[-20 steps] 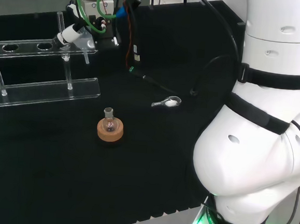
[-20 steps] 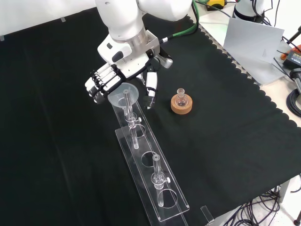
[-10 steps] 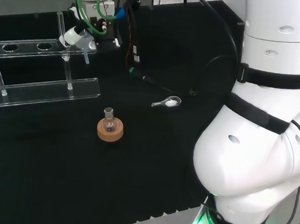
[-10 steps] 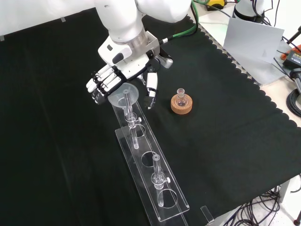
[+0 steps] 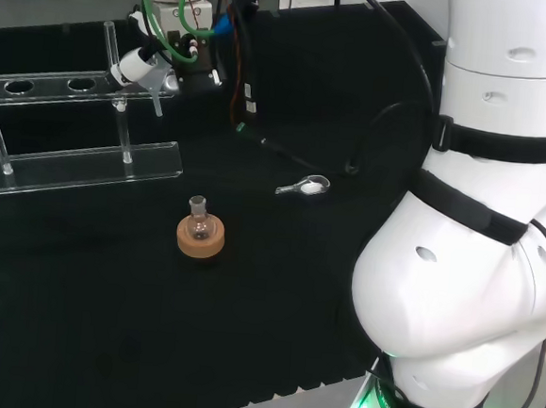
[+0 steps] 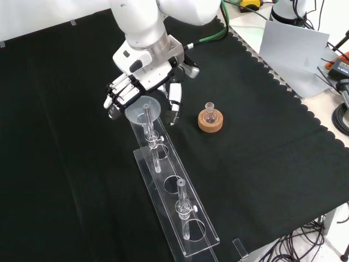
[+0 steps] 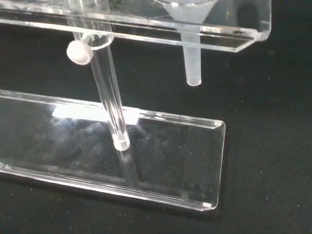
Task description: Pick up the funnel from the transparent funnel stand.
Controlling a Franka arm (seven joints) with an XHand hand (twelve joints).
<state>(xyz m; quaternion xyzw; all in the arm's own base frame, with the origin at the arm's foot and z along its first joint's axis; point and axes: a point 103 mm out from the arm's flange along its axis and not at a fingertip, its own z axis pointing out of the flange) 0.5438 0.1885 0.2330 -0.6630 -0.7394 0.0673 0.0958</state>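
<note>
In the front view a clear funnel point(image 6: 143, 108) sits in the end hole of the transparent stand point(image 6: 177, 210), its stem hanging below the upper shelf. The hand point(image 6: 143, 76) hovers over that end, open, with its fingers point(image 6: 118, 95) left of the funnel's rim and its thumb point(image 6: 174, 105) right of it; I cannot tell whether they touch it. In the head view the hand point(image 5: 137, 62) is at the stand's point(image 5: 78, 160) right end, above the funnel stem point(image 5: 156, 102). The wrist view has the funnel stem point(image 7: 192, 63) under the upper shelf point(image 7: 146, 35), above the base plate point(image 7: 156, 156).
A small round flask point(image 6: 210, 113) stands on a cork ring point(image 6: 210, 125) to the right of the hand in the front view. A spoon point(image 5: 305, 185) lies on the cloth further right in the head view. Clear posts with white knobs point(image 7: 79, 51) rise from the stand.
The hand has crept slightly right in the head view, closer over the funnel, and its fingers have curled in a little. The funnel and stand have not moved.
</note>
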